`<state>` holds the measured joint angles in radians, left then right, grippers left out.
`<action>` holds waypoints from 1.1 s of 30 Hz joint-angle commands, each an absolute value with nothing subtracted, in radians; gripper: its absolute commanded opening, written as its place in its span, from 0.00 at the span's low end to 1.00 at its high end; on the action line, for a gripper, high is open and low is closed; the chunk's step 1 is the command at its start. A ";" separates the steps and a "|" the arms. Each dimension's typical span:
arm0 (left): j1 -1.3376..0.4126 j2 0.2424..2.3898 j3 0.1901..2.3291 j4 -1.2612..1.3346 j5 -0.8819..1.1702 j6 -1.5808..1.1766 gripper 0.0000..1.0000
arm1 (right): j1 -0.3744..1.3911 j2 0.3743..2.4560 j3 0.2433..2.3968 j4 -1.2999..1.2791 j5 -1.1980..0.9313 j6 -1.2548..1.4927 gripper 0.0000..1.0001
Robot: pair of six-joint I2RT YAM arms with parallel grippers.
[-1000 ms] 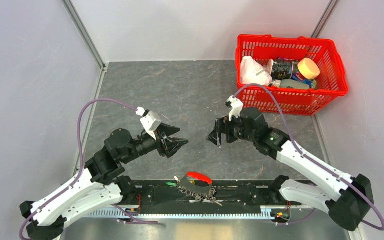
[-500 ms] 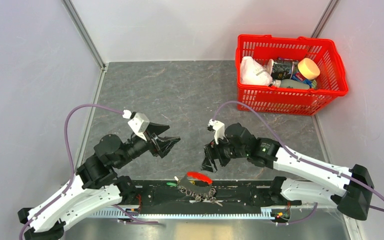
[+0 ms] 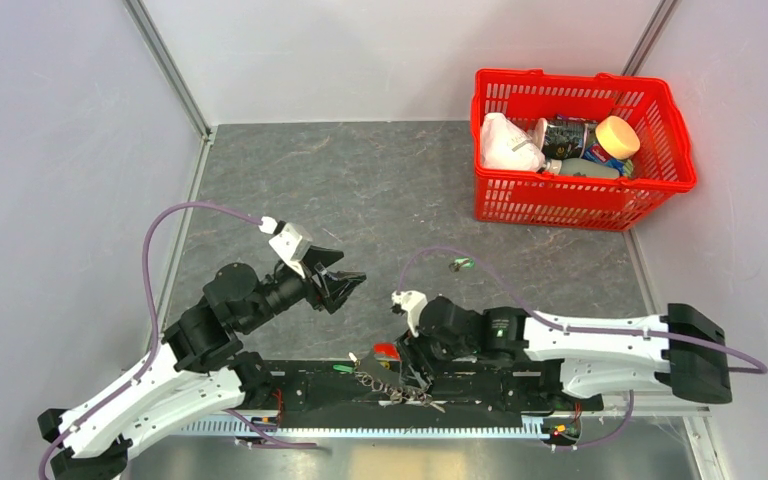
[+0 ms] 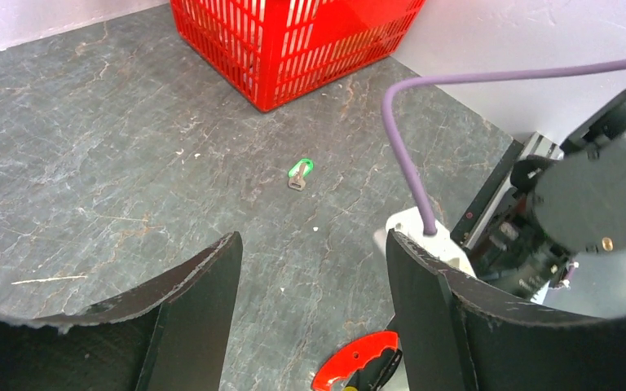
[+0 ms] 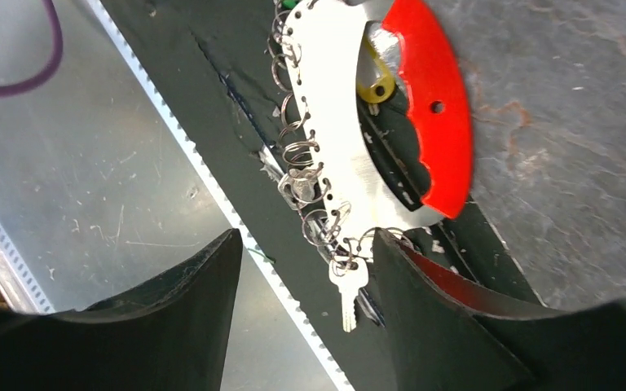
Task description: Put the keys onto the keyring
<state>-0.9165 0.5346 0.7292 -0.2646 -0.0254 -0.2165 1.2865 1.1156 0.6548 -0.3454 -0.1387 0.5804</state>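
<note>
Your left gripper [image 4: 313,244] hangs above the table [image 4: 90,147], a grey slab veined like slate. Its matte black fingers [image 4: 187,318], chipped pale along the edges, are spread wide with table and part of the keyring showing between them. Ahead of it, a small green-tagged key [image 4: 299,173] lies flat and alone on the stone-look surface. It is well apart from the red basket [image 4: 293,32] of slatted plastic at the far right corner.

Your right gripper [image 5: 304,238] is low over the near edge, with its black fingers also apart and closed on nothing. Just beyond its tips lies the keyring [image 5: 428,98]. It has a glossy red curved piece with a scalloped inner edge, joined to a flat, silvery crescent with small holes punched along its rim. Thin wire rings [image 5: 297,151] thread those holes. A plain silvery key [image 5: 347,287] hangs from one of the nearest, and a yellow-tagged key [image 5: 373,83] shows in the gap by the red arc. The keyring rests partly on the black rail [image 5: 204,49] and partly on the table.
</note>
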 commanded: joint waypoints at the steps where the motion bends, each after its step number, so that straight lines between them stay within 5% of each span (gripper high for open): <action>1: -0.917 0.544 0.721 -0.246 -0.037 -0.250 0.72 | 1.369 1.185 0.718 -0.286 -0.064 0.596 0.66; 21: -0.917 0.524 0.699 -0.218 -0.049 -0.273 0.71 | 1.450 1.377 0.855 -0.270 0.064 0.530 0.46; 33: -0.917 0.440 0.680 -0.239 -0.182 -0.315 0.70 | 1.449 1.486 0.874 -0.133 0.050 0.525 0.46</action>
<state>-0.9165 0.4648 0.6804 -0.2604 -0.1307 -0.2729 1.4445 1.4536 0.8288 -0.2157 0.0486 0.5411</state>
